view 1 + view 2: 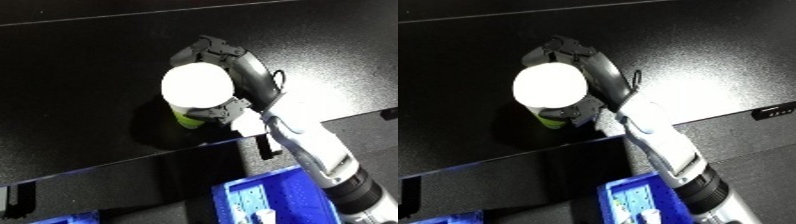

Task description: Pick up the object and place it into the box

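1. The right hand [229,65] reaches out over the black table [80,75], its black fingers curled round a container [197,87] so that it is grasping it.
2. Fingers [209,50] wrap the far side of the container, and the thumb [218,111] presses in from the near side, just under the lid.
3. The container is seen from above: a round white top, overexposed, with a pale body and a yellow-green band [551,120] showing below it.
4. It stands roughly upright near the table's front edge; whether its base touches the table or is lifted clear cannot be told, though a dark shadow lies just to its left.
5. The white and silver right forearm [306,145] runs from the lower right corner up to the hand, crossing the table's front edge.
6. Below the table edge, a blue bin [266,197] sits at the bottom of the view, just beside the forearm and well apart from the container.
7. The left hand shows in neither view.
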Robot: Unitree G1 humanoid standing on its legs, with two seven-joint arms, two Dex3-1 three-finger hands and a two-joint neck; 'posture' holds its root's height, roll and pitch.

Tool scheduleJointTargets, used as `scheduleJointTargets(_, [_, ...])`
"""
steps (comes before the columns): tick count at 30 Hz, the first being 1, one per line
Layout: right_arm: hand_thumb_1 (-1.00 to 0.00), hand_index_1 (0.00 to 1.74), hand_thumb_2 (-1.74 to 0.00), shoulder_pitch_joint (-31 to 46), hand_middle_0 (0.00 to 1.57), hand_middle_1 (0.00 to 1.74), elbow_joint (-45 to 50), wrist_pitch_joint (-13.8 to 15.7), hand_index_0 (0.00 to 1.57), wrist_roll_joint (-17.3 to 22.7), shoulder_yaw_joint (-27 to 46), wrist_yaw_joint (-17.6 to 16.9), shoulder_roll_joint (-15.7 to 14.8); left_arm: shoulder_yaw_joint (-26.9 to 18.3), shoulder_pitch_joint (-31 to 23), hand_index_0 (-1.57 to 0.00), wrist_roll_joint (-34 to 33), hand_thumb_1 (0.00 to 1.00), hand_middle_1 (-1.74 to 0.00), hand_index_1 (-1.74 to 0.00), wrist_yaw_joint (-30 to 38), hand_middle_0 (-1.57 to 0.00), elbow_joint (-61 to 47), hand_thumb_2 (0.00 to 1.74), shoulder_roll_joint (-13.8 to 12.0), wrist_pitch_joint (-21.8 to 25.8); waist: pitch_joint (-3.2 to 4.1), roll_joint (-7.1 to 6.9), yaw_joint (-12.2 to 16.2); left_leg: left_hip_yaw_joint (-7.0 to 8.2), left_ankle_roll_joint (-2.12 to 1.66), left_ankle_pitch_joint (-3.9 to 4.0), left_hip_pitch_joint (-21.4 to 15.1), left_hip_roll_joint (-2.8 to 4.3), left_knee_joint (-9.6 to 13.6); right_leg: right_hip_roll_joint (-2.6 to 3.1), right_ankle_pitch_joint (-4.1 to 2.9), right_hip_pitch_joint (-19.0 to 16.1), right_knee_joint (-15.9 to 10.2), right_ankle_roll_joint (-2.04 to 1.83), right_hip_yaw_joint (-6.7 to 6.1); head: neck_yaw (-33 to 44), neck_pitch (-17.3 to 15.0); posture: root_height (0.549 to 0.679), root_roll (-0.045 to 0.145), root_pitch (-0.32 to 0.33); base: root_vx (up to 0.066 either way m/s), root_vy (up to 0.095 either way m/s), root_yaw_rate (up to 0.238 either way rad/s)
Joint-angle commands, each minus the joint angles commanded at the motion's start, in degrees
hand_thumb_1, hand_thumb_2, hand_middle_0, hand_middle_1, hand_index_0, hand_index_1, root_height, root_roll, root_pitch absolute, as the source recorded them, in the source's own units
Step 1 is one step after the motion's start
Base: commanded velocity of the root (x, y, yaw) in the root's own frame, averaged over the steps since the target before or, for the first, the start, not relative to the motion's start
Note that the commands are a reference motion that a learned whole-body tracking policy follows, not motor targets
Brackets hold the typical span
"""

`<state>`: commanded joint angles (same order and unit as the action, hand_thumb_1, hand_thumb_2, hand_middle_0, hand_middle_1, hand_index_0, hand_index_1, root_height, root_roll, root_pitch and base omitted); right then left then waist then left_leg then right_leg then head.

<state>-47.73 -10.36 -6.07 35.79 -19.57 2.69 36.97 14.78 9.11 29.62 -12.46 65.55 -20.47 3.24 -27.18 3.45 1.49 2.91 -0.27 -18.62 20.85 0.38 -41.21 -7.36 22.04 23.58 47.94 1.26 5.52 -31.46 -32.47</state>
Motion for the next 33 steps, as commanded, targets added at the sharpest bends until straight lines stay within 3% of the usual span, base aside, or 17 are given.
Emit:
scheduleJointTargets(8, [-0.85,1.48,-1.48,1.13,1.33,1.48,1.68,2.73,1.33,0.04,1.82,-0.29,1.6,-0.23,0.08,0.0,0.33,0.0,0.0,0.0,0.11,0.0,0.16,0.0,0.11,0.5,0.03,-0.15,0.75,0.34,-0.17,0.18,-0.42,0.26,0.79,0.36,-0.3,0.05,-0.56,-0.23,-0.27,-0.71,0.79,0.632,0.075,-0.025,-0.018,0.003,-0.032])
scheduleJointTargets(16, [-0.85,1.48,-1.48,7.02,1.33,1.48,12.32,7.73,1.33,-1.38,8.79,-2.68,5.02,-2.53,-1.26,0.0,1.42,0.0,0.0,0.0,0.08,0.0,0.78,0.0,0.12,1.36,0.08,-0.64,3.28,1.33,-0.46,0.0,-0.52,1.03,1.32,1.4,-0.6,0.62,-1.17,-0.71,-1.26,-2.54,2.73,0.633,0.071,-0.012,-0.025,0.03,-0.121])
scheduleJointTargets(26, [-0.85,1.48,-1.48,21.55,1.33,1.48,21.39,12.98,1.33,-5.76,23.94,-10.22,10.71,-5.8,-3.37,0.0,3.54,0.0,0.0,0.0,-1.05,0.0,2.85,0.0,1.14,3.83,0.27,-0.89,8.8,4.37,-0.2,-1.68,-1.88,2.22,1.31,2.88,-0.77,0.83,-1.92,-1.13,-3.38,-8.18,4.47,0.634,0.07,-0.003,0.0,0.06,-0.168])
scheduleJointTargets(33, [-0.85,1.48,-1.48,34.96,1.33,1.48,21.07,18.94,1.33,-2.7,34.77,-10.49,9.86,-7.7,-4.3,0.0,4.45,0.0,0.0,0.0,-2.54,0.0,4.53,0.0,1.38,5.4,-0.19,-0.93,13.22,6.77,0.46,-3.45,-3.65,2.3,1.37,4.34,-0.94,0.83,-2.65,-1.29,-5.12,-12.17,5.72,0.635,0.071,0.003,0.003,0.072,-0.25])
